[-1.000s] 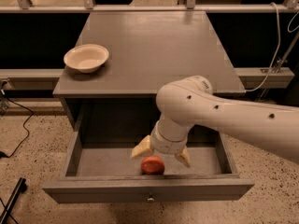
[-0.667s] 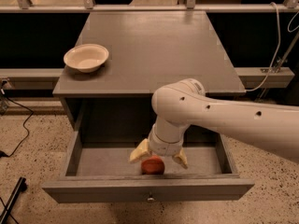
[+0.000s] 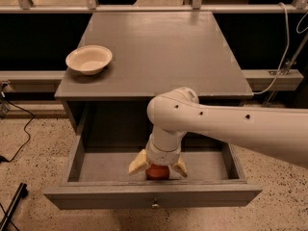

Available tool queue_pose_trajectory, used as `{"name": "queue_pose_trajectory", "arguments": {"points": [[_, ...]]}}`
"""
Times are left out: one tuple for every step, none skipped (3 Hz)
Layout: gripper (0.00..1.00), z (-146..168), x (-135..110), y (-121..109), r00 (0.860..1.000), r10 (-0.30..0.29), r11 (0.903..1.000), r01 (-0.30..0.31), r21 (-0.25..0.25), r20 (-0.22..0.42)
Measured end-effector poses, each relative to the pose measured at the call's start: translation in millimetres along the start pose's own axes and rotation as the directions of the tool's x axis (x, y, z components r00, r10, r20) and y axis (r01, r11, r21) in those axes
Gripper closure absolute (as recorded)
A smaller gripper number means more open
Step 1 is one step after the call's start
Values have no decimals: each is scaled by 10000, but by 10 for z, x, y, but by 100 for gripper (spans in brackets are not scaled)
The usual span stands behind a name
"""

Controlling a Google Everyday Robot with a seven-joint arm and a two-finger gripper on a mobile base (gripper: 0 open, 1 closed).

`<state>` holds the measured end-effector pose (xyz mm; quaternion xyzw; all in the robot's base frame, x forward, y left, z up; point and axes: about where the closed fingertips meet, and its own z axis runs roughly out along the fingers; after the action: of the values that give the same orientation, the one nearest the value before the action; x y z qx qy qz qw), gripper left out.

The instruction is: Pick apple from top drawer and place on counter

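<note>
Overhead view of the cabinet with the top drawer [image 3: 96, 198] pulled fully out beneath the counter [image 3: 159, 47]. The white arm [image 3: 231, 126] reached in from the right and bent down into the drawer, so that the gripper [image 3: 158, 170] hung directly over the apple [image 3: 157, 173], which lay on the drawer floor close behind the front panel, roughly above the small metal knob [image 3: 155, 205]. The cream fingers [image 3: 138, 162] were splayed apart, one on either side of the fruit, and were not yet clamped on it; whether either pad already touched the skin could not be settled, since the wrist hid the top of the apple. The step in hand was judged to be the grasp. To do it well, the fingers should have been lowered until the pads bracketed the widest part of the fruit and not its upper curve, then closed evenly so that the smooth round skin did not squirt toward the front panel. The lift should then have been straight up until the apple cleared the drawer walls and the overhanging counter edge. A cream bowl [image 3: 89, 59] stood at the counter's left edge; the bare middle of the top offered the safer place to set the fruit down.
</note>
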<state>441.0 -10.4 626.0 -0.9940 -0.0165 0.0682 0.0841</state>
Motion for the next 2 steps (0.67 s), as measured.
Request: {"name": "queue_pose_trajectory", "arguments": {"points": [[0,83,19,-30,9999,-101,9999,102,-82,102],[0,136,76,-31,9998,118,9999,-119,33,139]]}}
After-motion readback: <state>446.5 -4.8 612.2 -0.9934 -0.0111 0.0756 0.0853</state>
